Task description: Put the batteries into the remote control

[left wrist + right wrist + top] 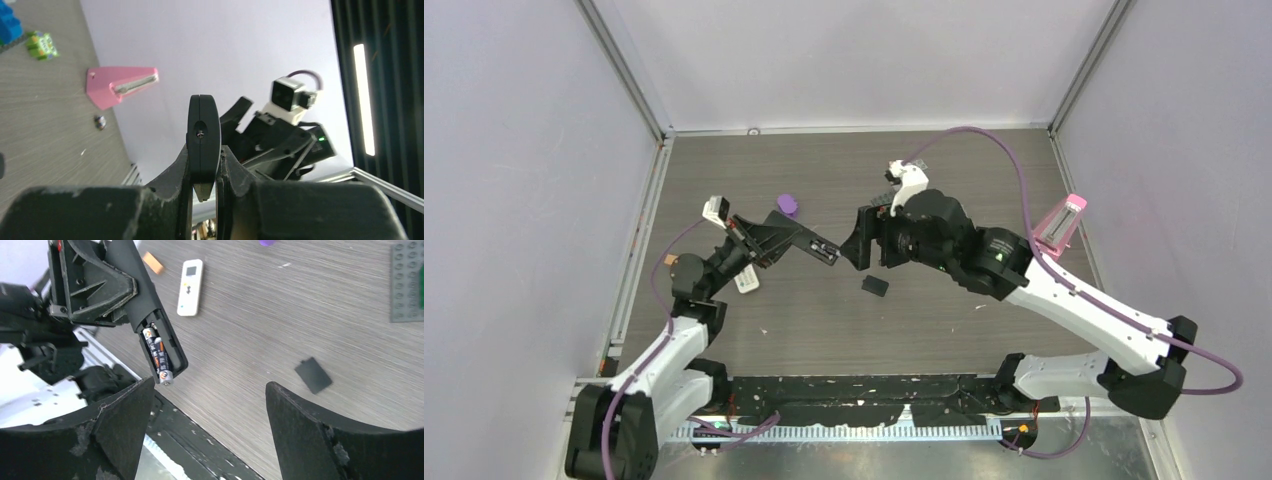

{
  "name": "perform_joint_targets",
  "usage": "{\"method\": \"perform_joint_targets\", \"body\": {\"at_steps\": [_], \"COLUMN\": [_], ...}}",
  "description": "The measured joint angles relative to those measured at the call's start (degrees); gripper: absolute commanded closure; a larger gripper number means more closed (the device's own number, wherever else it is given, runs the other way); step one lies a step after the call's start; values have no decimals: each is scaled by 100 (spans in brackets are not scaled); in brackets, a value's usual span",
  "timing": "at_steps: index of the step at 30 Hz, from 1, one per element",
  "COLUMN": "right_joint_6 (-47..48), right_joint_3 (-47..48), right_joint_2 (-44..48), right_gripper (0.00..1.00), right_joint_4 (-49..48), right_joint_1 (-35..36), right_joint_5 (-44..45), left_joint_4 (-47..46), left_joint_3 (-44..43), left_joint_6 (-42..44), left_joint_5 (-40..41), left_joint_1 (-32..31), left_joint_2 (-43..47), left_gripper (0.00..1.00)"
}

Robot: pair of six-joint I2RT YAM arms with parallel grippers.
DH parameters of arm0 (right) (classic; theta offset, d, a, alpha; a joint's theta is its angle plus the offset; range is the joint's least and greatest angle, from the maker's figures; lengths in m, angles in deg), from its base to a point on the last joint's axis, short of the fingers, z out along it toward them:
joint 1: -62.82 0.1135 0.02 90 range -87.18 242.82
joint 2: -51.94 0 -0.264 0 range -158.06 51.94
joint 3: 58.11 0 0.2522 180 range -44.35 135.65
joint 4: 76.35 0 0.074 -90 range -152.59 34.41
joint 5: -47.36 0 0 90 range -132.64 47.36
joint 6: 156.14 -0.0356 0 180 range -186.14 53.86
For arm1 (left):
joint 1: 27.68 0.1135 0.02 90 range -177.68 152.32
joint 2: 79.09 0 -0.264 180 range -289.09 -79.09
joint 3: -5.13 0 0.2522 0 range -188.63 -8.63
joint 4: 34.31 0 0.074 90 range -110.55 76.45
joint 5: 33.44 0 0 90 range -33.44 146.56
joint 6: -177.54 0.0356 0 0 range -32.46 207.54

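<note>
My left gripper (pixel 802 240) is shut on a black remote control (pixel 827 252), held above the table with its back open. In the right wrist view, two dark batteries (pixel 157 354) with orange bands lie side by side in the remote control's (pixel 172 347) compartment. The silvery end of one sticks out past the lower edge. My right gripper (pixel 862 247) stands open just right of the remote's free end, nothing between its fingers (pixel 295 415). The left wrist view shows the remote (pixel 203 135) edge-on, clamped between the pads.
A small black battery cover (pixel 874 285) lies on the table below the grippers. A white remote (pixel 746 283) lies by the left arm, a purple object (pixel 787 205) behind it. A pink wedge-shaped object (pixel 1061 225) stands at the right edge. A grey baseplate (pixel 407 282) lies further off.
</note>
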Motion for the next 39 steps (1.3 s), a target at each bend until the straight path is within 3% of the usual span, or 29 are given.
{"method": "perform_joint_targets", "body": {"at_steps": [5, 16, 19, 26, 39], "right_joint_6": [-680, -1349, -1436, -1641, -1749], "right_joint_3": [-905, -1392, -1419, -1698, -1821], "right_joint_2": [527, 647, 647, 669, 680], "right_gripper": [12, 14, 16, 32, 35], "right_joint_4": [-1305, -2933, -3115, -3318, -3401], "right_joint_1": [-33, -33, -39, -85, -127], "right_joint_5": [-260, -409, -409, -398, -323], "left_joint_4": [487, 627, 623, 616, 577], "left_joint_3": [-22, -83, -109, -125, -125], "left_joint_6": [-289, -1115, -1200, -1340, -1436], "left_joint_5": [492, 890, 898, 898, 898], "left_joint_1": [0, -2, -4, -4, -22], "left_joint_2": [857, 907, 905, 881, 885], "left_gripper": [100, 100, 100, 100, 100]}}
